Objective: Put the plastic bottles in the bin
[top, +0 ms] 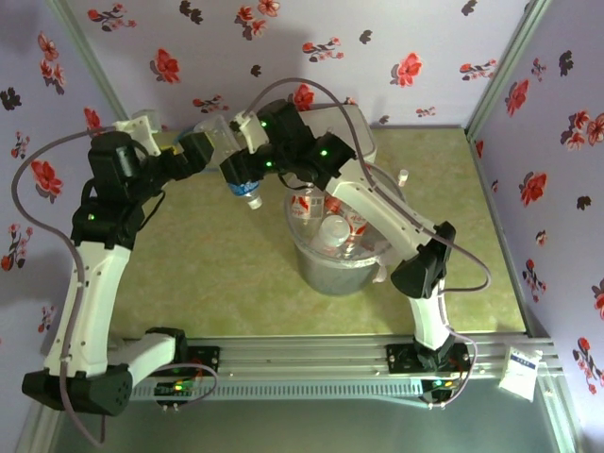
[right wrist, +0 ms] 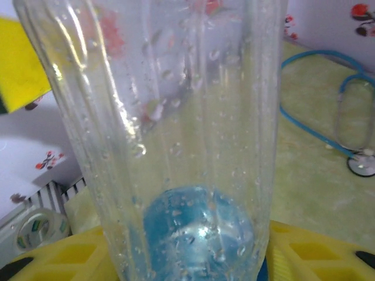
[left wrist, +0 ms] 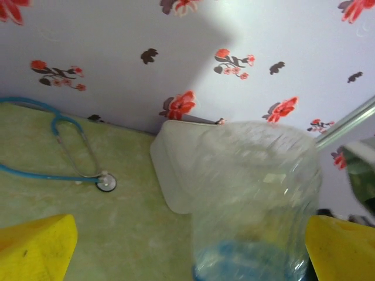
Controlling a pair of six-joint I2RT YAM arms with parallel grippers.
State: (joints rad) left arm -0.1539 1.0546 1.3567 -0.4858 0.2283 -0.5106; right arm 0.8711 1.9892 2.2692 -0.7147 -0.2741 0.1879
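Left wrist view: the left jaws point(left wrist: 187, 252) stand wide open, with a yellow finger at each bottom corner. The clear bottle point(left wrist: 258, 193) rises between them with a plain gap on its left side. In the right wrist view the right jaws point(right wrist: 187, 260) are closed on that bottle, yellow pads point(right wrist: 64, 260) pressed to both flanks near its blue-tinted end. In the top external view the bottle hangs in the air between the two wrists, white cap lowest. It is just left of the bin point(top: 330, 274), beside the rim and not over it.

I judge this to be a mid-air hand-over from left to right, with the right arm now the sole holder. The next move calls for the left arm to draw clear. The right arm then needs to carry the bottle across over the bin's mouth and open above the liner, keeping the cap clear of the rim.

Count:
- two arms
- one bottle in grip
- bottles point(top: 344, 222) in the bin, at least two by their red-and-white labels; the crinkled liner hides the exact number
- one bin
- one white box point(top: 354, 123) behind it
- one blue stethoscope point(left wrist: 106, 183) on the counter point(top: 217, 274)
- what looks like one tape roll point(right wrist: 35, 231)
- one tiny white piece point(top: 403, 176) near the bin
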